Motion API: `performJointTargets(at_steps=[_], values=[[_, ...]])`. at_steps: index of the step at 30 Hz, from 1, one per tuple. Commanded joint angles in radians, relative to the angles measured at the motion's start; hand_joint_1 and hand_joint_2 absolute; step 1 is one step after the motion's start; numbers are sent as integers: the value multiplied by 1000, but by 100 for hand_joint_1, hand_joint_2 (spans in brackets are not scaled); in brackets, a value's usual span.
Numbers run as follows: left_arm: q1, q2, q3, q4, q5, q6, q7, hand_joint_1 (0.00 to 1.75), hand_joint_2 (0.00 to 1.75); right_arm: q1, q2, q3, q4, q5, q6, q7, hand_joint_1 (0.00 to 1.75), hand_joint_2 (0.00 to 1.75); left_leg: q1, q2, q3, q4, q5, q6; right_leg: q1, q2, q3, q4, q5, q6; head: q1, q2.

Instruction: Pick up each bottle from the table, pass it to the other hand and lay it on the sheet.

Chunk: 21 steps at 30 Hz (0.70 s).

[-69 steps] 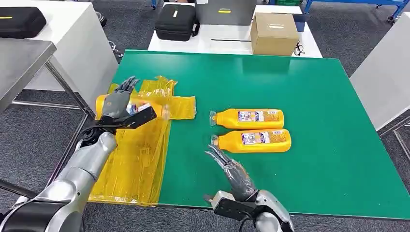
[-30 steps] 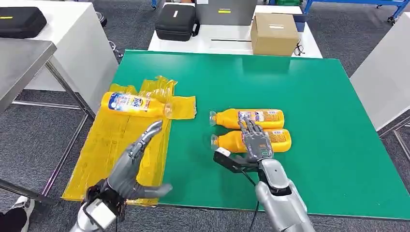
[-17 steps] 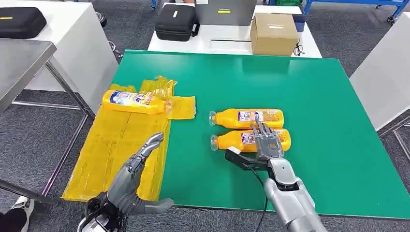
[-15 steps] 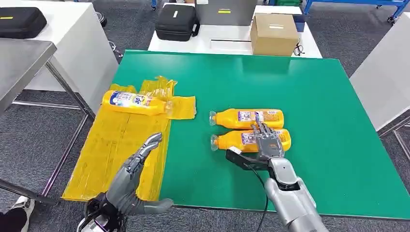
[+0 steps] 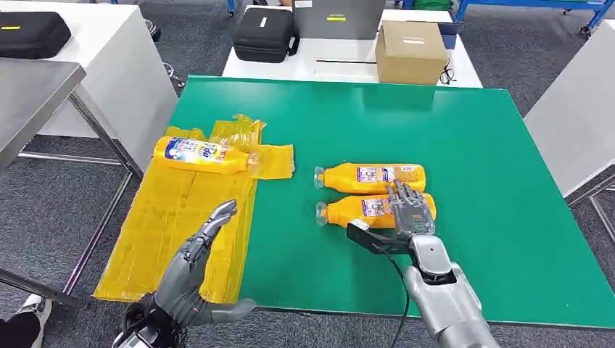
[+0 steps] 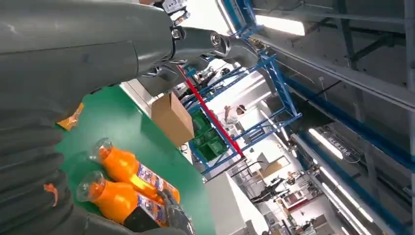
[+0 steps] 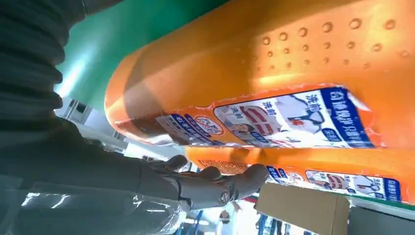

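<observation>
Right robot hand (image 5: 410, 210) over near bottle (image 5: 362, 211) (fingers spread) — not gripping.

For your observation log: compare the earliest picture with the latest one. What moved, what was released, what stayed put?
The left hand let go of the bottle on the sheet and drew back, open. The right hand reached forward over the nearer table bottle. Both table bottles and the yellow sheet stayed.
</observation>
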Motion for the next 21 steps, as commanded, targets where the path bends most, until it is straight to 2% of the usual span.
performJointTargets(at_steps=[1, 2, 3, 4, 5, 13, 14, 15, 16, 21], values=[[17, -10, 39, -2, 6, 1, -16, 0, 175, -69, 6, 28, 226, 14, -4, 9, 124, 175, 1, 1, 4, -1, -1, -1, 1, 1, 4, -1, 0, -1, 0, 0], [18, -10, 44, -1, 10, 3, -20, 0, 175, -77, 5, 40, 245, 27, -3, 8, 157, 175, 1, 1, 5, -1, -1, -1, 1, 1, 5, -2, 0, -1, 0, 0], [20, -12, 51, 0, 12, 6, -26, 0, 175, -82, 12, 34, 259, 16, -19, -14, 159, 175, 1, 1, 5, -1, -1, -1, 1, 1, 5, -2, 0, -1, 0, 0], [23, -13, 61, -2, 13, 15, -26, 0, 175, -86, 17, 38, 268, 13, -17, -32, 175, 175, 1, 1, 5, -1, -1, -1, 0, 1, 5, -1, 0, -1, 0, 0], [24, -13, 64, -2, 16, 17, -26, 0, 175, -89, 19, 41, 270, 14, -17, -35, 171, 175, 1, 1, 5, -1, -1, -1, 1, 2, 5, -1, 0, -1, 0, 0], [24, -10, 66, -2, 18, 17, -26, 0, 175, -92, 22, 42, 272, 14, -15, -35, 175, 175, 1, 1, 8, -1, -1, -1, 1, 1, 7, -1, 0, -1, 0, 0], [26, -13, 71, -6, 17, 30, -26, 0, 175, -95, 24, 46, 274, 14, -21, -45, 168, 175, 1, 1, 8, -1, -1, -2, 1, 1, 7, -2, 0, -2, 0, 0], [30, -13, 77, -10, 14, 39, -26, 0, 175, -100, 27, 51, 275, 15, -16, -49, 175, 175, 1, 0, 8, -1, 0, -1, 1, 1, 7, -2, 0, -2, 0, 0], [38, -12, 84, -18, 15, 46, -26, 0, 175, -105, 34, 55, 270, 16, -18, -54, 171, 175, 1, 0, 8, -1, 0, -1, 1, 0, 7, -1, 0, -1, 0, 0], [49, -27, 101, -49, -6, 46, -26, 0, 175, -106, 38, 67, 201, 22, -6, -59, 175, 175, 1, 3, 8, -1, -1, -1, 1, 3, 6, -1, 0, -2, 0, 0]])
